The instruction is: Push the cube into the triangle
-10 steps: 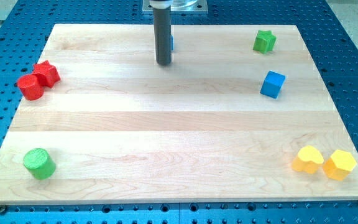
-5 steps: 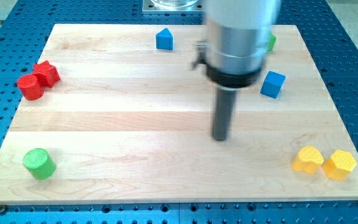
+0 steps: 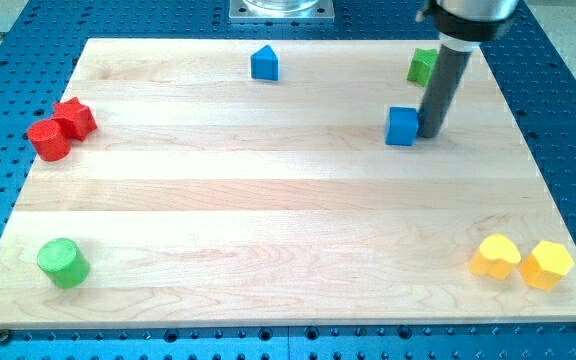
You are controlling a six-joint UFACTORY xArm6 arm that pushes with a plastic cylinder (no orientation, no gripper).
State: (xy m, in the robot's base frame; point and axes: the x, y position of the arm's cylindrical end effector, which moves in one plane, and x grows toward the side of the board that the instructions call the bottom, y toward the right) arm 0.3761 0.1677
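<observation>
A blue cube (image 3: 401, 126) lies on the wooden board (image 3: 268, 200) at the upper right. My tip (image 3: 431, 133) stands right against the cube's right side. A blue triangle block (image 3: 264, 63) lies near the board's top edge, left of the cube and further up. The dark rod rises from the tip toward the view's top right.
A green star block (image 3: 421, 66) lies at the top right, partly behind the rod. A red star (image 3: 76, 117) and a red cylinder (image 3: 48, 140) lie at the left edge. A green cylinder (image 3: 63, 263) lies at the bottom left. Two yellow blocks (image 3: 495, 256) (image 3: 549, 264) lie at the bottom right.
My tip swung from the board's middle up to the cube's right side. The cube has shifted left and a little up from where it lay.
</observation>
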